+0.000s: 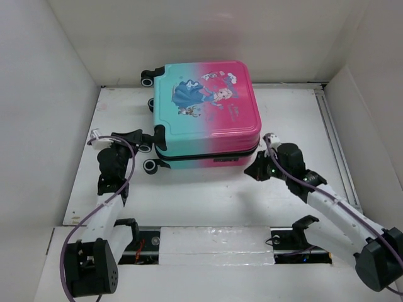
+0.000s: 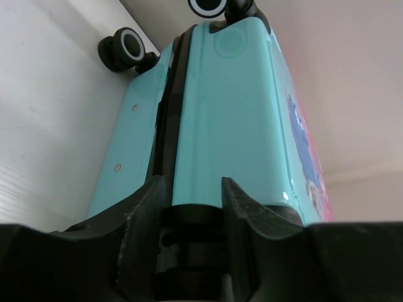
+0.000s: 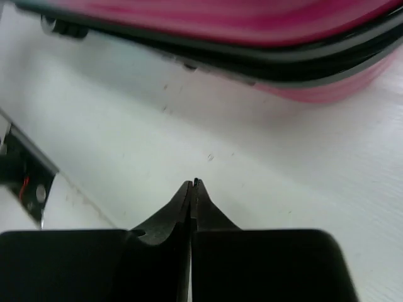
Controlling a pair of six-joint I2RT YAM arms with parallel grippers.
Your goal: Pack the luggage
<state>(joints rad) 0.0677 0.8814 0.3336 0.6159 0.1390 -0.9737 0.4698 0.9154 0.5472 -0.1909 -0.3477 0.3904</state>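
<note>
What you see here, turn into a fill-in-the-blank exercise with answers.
The luggage is teal at its wheel end and ____ at the other. Its wheels sit on the robot's ____. The right fingers are ____, holding nothing.
Answers: pink; left; shut.

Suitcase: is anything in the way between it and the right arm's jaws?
No. Only white table shows between the right arm's shut jaws and the suitcase's pink side. Nothing visible stands in that gap.
</note>
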